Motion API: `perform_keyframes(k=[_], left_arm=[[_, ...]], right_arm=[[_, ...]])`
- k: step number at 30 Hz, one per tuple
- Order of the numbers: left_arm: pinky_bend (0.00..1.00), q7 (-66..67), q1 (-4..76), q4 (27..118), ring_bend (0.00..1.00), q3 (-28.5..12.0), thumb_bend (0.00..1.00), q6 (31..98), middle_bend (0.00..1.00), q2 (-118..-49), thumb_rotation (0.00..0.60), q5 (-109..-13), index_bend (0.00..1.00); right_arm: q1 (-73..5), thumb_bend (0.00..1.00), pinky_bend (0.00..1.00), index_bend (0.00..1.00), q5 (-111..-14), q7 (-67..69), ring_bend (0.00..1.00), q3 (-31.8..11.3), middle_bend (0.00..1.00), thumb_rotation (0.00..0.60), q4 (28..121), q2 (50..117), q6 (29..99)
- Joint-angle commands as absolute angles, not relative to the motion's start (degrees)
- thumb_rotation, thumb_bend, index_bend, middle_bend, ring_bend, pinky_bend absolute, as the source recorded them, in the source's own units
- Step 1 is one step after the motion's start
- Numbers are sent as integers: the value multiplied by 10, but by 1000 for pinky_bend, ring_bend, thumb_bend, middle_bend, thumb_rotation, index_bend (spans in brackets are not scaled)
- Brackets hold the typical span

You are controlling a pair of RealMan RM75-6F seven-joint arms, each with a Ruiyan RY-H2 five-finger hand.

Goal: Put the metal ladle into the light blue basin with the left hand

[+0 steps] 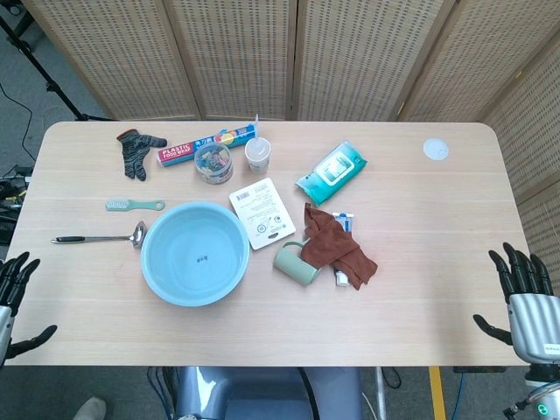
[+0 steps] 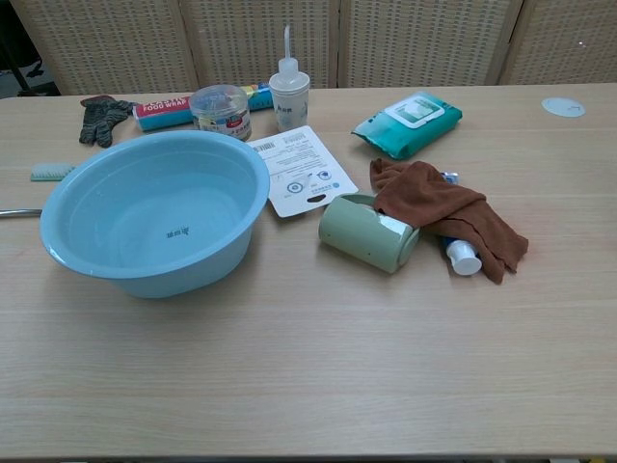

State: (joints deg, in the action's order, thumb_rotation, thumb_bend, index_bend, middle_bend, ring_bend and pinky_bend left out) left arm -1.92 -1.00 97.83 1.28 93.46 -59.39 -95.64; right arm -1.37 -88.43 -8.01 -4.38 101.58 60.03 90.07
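Note:
The metal ladle (image 1: 101,237) lies flat on the table left of the light blue basin (image 1: 194,252), its bowl almost against the basin's rim and its dark handle pointing left. In the chest view only a sliver of the ladle's handle (image 2: 17,212) shows at the left edge, beside the basin (image 2: 154,211). My left hand (image 1: 10,297) hangs off the table's front left corner, fingers spread, holding nothing. My right hand (image 1: 523,296) hangs past the front right corner, also spread and empty. Neither hand appears in the chest view.
A green brush (image 1: 133,206) lies just behind the ladle, a dark glove (image 1: 136,151) and a food wrap box (image 1: 208,144) further back. A jar (image 1: 213,163), bottle (image 1: 257,155), card (image 1: 261,212), wipes pack (image 1: 331,172), green mug (image 1: 296,262) and brown cloth (image 1: 338,247) fill the middle.

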Motion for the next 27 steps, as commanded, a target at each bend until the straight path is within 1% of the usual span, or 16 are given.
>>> perform_keyframes(k=[1, 2, 4, 6, 8, 11, 15, 18, 22, 24, 26, 27], left_arm=[[576, -47, 0, 957, 614, 3, 125, 932, 676, -605, 600, -955, 0], [705, -56, 5, 948, 694, -1, 116, 930, 739, -610, 600, -953, 0], [825, -76, 16, 931, 784, -7, 93, 920, 819, -617, 600, -950, 0], [887, -91, 28, 919, 844, -10, 77, 898, 876, -617, 600, -941, 0], [930, -99, 50, 908, 883, -18, 72, 856, 912, -613, 600, -919, 0], [939, -109, 93, 884, 896, -41, 72, 768, 928, -610, 600, -858, 0], [940, -135, 137, 840, 898, -64, 83, 691, 933, -623, 600, -811, 17], [940, -137, 152, 815, 898, -68, 107, 670, 933, -633, 600, -803, 91], [940, -130, 185, 772, 898, -73, 137, 613, 933, -657, 600, -780, 225], [940, -121, 210, 726, 898, -78, 157, 568, 933, -680, 600, -760, 269], [940, -116, 226, 678, 898, -78, 170, 539, 933, -706, 600, -747, 316], [940, -115, 232, 658, 898, -77, 173, 526, 933, -717, 600, -741, 324]], right_arm=[[-12, 0, 0, 0, -885, -74, 0, -43, 0, 600, 1017, 597, 903], [-12, 0, 0, 0, -884, -71, 0, -43, 0, 600, 1018, 595, 902], [-12, 0, 0, 0, -882, -65, 0, -44, 0, 600, 1020, 593, 900], [-13, 0, 0, 0, -880, -60, 0, -44, 0, 600, 1021, 591, 898], [-13, 0, 0, 0, -879, -56, 0, -44, 0, 600, 1021, 589, 896], [-14, 0, 0, 0, -874, -51, 0, -46, 0, 600, 1022, 587, 893], [-16, 0, 0, 0, -868, -55, 0, -45, 0, 600, 1021, 590, 886], [-17, 0, 0, 0, -865, -58, 0, -44, 0, 600, 1021, 592, 881], [-22, 0, 0, 0, -862, -71, 0, -40, 0, 600, 1016, 599, 867], [-25, 0, 0, 0, -853, -82, 0, -41, 0, 600, 1012, 606, 860], [-26, 0, 0, 0, -846, -91, 0, -43, 0, 600, 1010, 611, 858], [-27, 0, 0, 0, -844, -93, 0, -44, 0, 600, 1009, 612, 858]])
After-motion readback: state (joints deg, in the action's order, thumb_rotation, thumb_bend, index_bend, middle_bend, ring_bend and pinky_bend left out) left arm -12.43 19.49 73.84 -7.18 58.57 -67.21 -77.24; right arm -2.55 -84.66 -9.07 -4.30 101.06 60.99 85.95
